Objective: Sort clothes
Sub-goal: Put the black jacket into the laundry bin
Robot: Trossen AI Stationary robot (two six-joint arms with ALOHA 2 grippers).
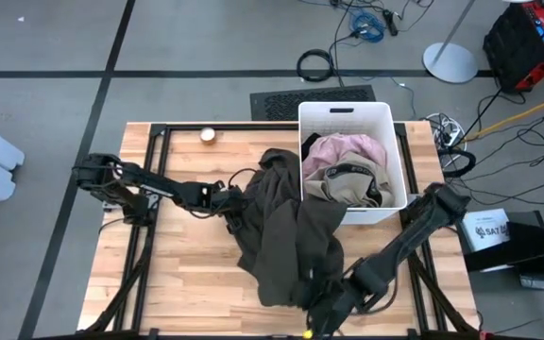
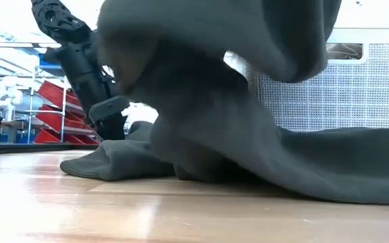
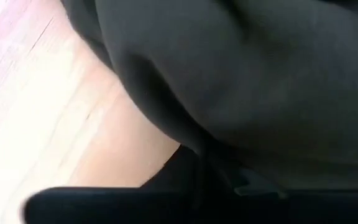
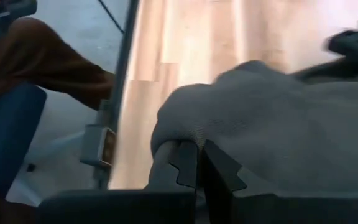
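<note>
At the near edge of the wooden surface (image 1: pixel 187 274) the right pincer (image 4: pixel 199 163) has its fingers pressed together on a fold of the olive garment (image 1: pixel 286 236), pinching the cloth at its near hem. Seen from above, that pincer (image 1: pixel 321 307) sits low at the front, its arm angling back toward the right side. The olive garment lies in a big rumpled heap across the middle of the surface, one part draped up against the near-left wall of the bin (image 1: pixel 397 151). From table height the garment (image 2: pixel 248 135) fills most of the sight, hanging in a thick fold with its edge spread flat on the wood. The left pincer (image 1: pixel 232 200) reaches in from the left and meets the heap's left side, buried in cloth; its fingers are nearly shut; whether they are still moving, I cannot tell. Farther back, the bin holds a pink garment (image 1: pixel 343 149) on top and a beige one (image 1: pixel 343 179) beside it.
</note>
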